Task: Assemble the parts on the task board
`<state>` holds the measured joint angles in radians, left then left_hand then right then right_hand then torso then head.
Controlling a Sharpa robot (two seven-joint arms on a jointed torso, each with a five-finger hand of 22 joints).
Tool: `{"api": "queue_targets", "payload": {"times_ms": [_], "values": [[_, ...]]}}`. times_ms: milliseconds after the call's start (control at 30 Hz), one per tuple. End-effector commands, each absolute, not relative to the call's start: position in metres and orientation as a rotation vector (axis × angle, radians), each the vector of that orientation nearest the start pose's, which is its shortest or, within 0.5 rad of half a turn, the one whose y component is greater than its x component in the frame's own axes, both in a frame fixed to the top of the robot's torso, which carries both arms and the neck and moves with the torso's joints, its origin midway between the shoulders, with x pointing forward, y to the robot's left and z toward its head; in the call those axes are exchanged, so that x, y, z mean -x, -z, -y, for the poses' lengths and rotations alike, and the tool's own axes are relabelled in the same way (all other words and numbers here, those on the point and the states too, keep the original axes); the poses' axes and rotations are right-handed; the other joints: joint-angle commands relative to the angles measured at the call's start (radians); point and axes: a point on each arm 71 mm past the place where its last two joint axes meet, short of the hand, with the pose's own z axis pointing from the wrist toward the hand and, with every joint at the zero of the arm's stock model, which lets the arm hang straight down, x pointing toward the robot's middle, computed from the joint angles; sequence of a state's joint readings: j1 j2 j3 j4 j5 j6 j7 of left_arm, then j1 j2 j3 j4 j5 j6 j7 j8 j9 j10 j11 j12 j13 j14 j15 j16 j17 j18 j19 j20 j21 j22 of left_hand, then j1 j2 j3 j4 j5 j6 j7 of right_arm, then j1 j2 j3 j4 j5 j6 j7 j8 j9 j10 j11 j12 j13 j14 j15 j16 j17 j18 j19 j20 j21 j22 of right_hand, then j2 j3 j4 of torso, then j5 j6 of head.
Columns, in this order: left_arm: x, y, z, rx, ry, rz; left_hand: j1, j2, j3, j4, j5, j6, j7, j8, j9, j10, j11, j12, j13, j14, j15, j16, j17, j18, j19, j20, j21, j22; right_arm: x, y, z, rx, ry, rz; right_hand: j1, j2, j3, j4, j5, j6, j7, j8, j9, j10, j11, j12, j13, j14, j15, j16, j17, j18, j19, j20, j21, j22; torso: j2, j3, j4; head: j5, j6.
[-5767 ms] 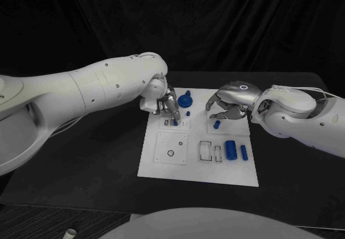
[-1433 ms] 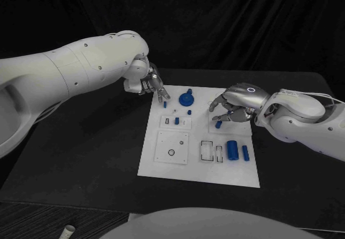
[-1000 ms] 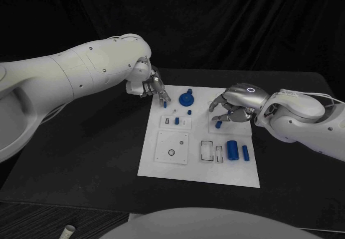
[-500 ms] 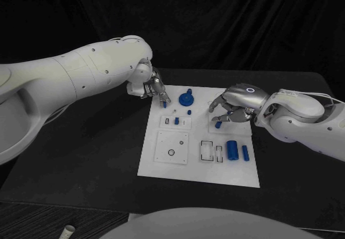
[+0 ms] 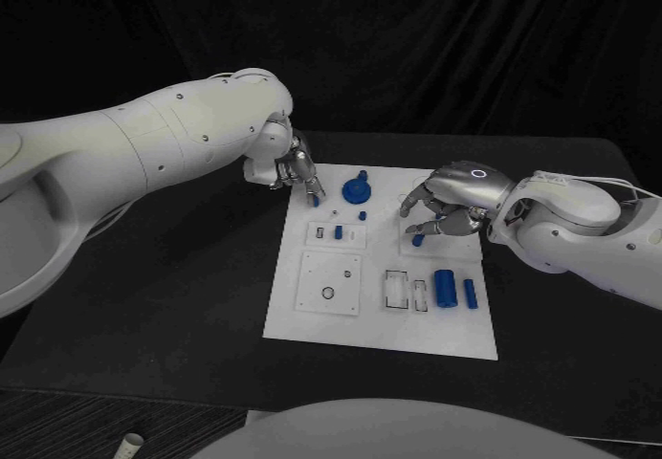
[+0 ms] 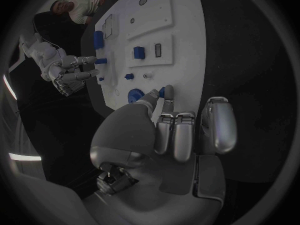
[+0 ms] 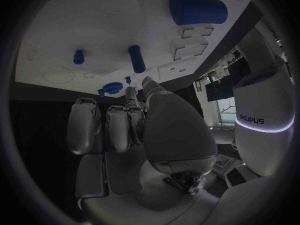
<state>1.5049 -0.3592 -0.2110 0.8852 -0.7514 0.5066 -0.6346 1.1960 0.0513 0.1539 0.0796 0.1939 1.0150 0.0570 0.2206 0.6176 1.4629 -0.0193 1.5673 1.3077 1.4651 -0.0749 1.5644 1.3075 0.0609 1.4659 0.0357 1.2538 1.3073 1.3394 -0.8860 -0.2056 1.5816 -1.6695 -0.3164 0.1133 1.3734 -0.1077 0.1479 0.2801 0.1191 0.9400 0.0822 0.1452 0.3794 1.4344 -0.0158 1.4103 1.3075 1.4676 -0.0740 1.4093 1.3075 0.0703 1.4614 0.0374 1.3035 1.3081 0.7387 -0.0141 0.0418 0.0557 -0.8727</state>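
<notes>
Two hands to report on. Found the left hand raised over the far left corner of the task board, which lies flat in the middle of the black desk. Confirmed a small blue peg pinched at the tips of its fingers, clear of the board surface; checked the same pinch in the left wrist view.

Found the right hand over the far right part of the board, fingers curled inward and pointing down. Noted a second blue peg on the board directly below those fingertips. Cannot tell from any view whether the fingers touch or grip that peg, but the hand is almost fully closed.

Logged the remaining parts on the board:
- Blue round knob at the far edge, just beside the left hand's fingertips.
- Short blue pin near the knob, toward the robot.
- Small blue block seated in a raised oblong plate on the left half.
- Large blue cylinder lying on the right half, next to two rectangular slots.
- Slimmer blue cylinder just beside the large one, on the side of the board's right edge.
</notes>
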Motion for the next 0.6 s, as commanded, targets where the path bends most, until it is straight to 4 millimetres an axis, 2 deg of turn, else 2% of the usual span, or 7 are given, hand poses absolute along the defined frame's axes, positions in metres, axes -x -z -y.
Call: {"api": "queue_targets", "payload": {"times_ms": [33,267,400,467,600], "values": [[-0.5882,0.1483,-0.153,0.198,0.221,-2.548,0.016,0.004,0.008,-0.011,0.035,0.004,-0.004,-0.007,0.002,0.108,-0.003,0.003,0.263,0.106,0.0,0.006,0.263,0.001,0.007,0.001,-0.008,0.182,-0.4629,0.1736,0.1905,0.625,-0.676,-1.57,-0.006,0.001,-0.002,0.004,-0.004,0.006,-0.003,-0.004,0.0,-0.008,0.0,-0.006,0.009,0.042,-0.002,-0.004,0.035,-0.01,-0.005,-0.001,-0.005,0.179,0.0,0.0001,0.0003,-0.002,0.0],[-0.5883,0.1485,-0.1528,0.199,0.217,-2.548,0.017,0.004,0.012,-0.014,0.043,0.006,-0.005,-0.006,0.004,0.108,-0.003,0.003,0.263,0.106,0.0,0.006,0.263,0.001,0.007,0.001,-0.009,0.182,-0.4631,0.1742,0.19,0.626,-0.673,-1.578,-0.006,0.003,-0.002,0.004,-0.003,0.007,-0.003,-0.004,0.0,-0.01,0.0,-0.009,0.006,0.041,-0.002,-0.006,0.033,-0.009,-0.007,-0.001,-0.009,0.178,0.0,-0.0001,-0.0001,-0.002,0.0],[-0.5881,0.1489,-0.1528,0.198,0.213,-2.552,0.028,0.003,0.029,-0.03,0.065,0.005,-0.007,-0.004,0.013,0.108,-0.005,0.003,0.263,0.106,-0.001,0.006,0.263,0.002,0.006,0.0,-0.01,0.181,-0.4631,0.1744,0.19,0.627,-0.672,-1.58,-0.006,0.003,-0.002,0.004,-0.003,0.007,-0.003,-0.004,0.0,-0.01,0.0,-0.009,0.006,0.041,-0.002,-0.006,0.033,-0.009,-0.007,-0.001,-0.009,0.178,0.0,-0.0001,0.0,-0.002,0.0],[-0.588,0.1492,-0.1531,0.198,0.211,-2.553,0.031,0.001,0.046,-0.041,0.092,0.002,-0.006,-0.004,0.02,0.108,-0.005,0.003,0.263,0.106,-0.001,0.006,0.263,0.002,0.004,-0.001,-0.012,0.181,-0.4631,0.1744,0.1899,0.627,-0.672,-1.582,-0.006,0.003,-0.002,0.004,-0.002,0.007,-0.002,-0.004,0.0,-0.011,0.0,-0.01,0.005,0.04,-0.002,-0.007,0.031,-0.009,-0.008,-0.001,-0.012,0.177,0.001,-0.0001,0.0006,-0.002,0.0],[-0.5879,0.1498,-0.1536,0.197,0.209,-2.556,0.032,-0.002,0.065,-0.054,0.116,-0.004,-0.005,-0.005,0.027,0.108,-0.004,0.003,0.263,0.106,-0.001,0.006,0.263,0.003,0.003,0.0,-0.016,0.18,-0.4631,0.1746,0.19,0.627,-0.671,-1.585,-0.006,0.003,-0.002,0.004,-0.002,0.007,-0.002,-0.004,0.0,-0.011,0.0,-0.01,0.005,0.04,-0.002,-0.007,0.031,-0.009,-0.008,-0.001,-0.012,0.177,0.0,-0.0004,-0.0005,-0.001,0.0]]}}
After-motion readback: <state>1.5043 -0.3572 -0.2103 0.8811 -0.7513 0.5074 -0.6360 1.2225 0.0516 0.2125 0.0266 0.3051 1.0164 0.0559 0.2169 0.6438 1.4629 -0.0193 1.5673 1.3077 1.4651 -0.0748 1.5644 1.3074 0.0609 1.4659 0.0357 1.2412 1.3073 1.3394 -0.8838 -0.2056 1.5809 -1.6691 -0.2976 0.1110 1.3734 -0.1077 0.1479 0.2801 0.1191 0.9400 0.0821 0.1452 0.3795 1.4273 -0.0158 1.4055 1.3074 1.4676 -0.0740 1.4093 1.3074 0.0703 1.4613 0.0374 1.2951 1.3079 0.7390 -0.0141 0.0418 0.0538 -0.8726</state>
